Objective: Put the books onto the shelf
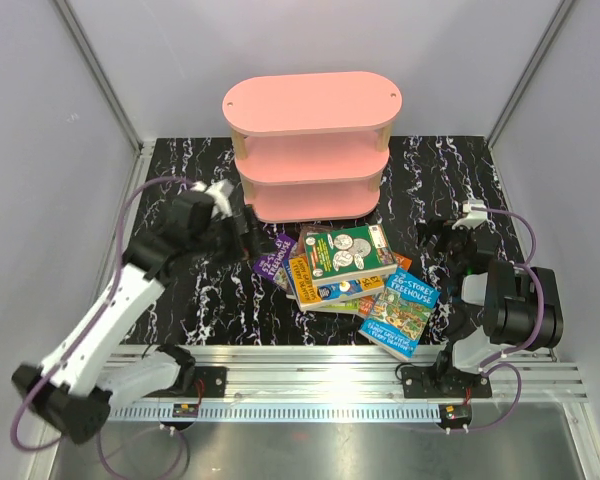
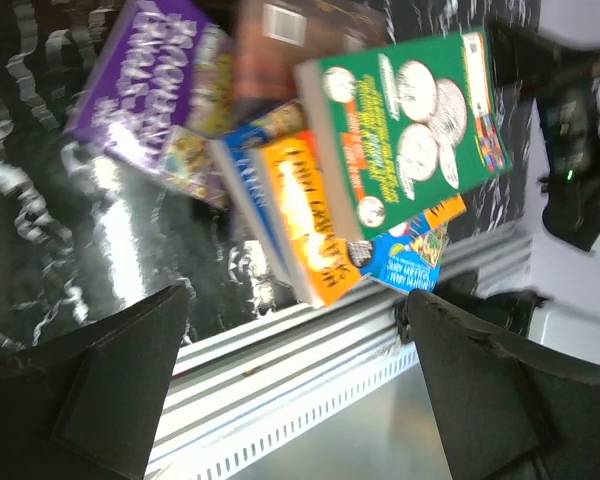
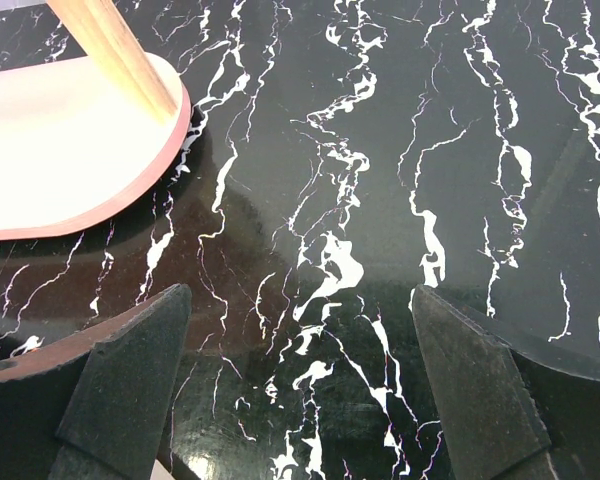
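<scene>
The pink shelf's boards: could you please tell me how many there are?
3, stacked: the top board, the middle board under it, and the bottom board lowest, just behind the books. No more appear hidden.

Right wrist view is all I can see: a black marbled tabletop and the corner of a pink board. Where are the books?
Observer: The books lie in a loose pile in front of the shelf, none on it yet.
Operator: Is the other arm holding anything?
Observer: No, the left gripper is open and empty, just left of the pile.
</scene>
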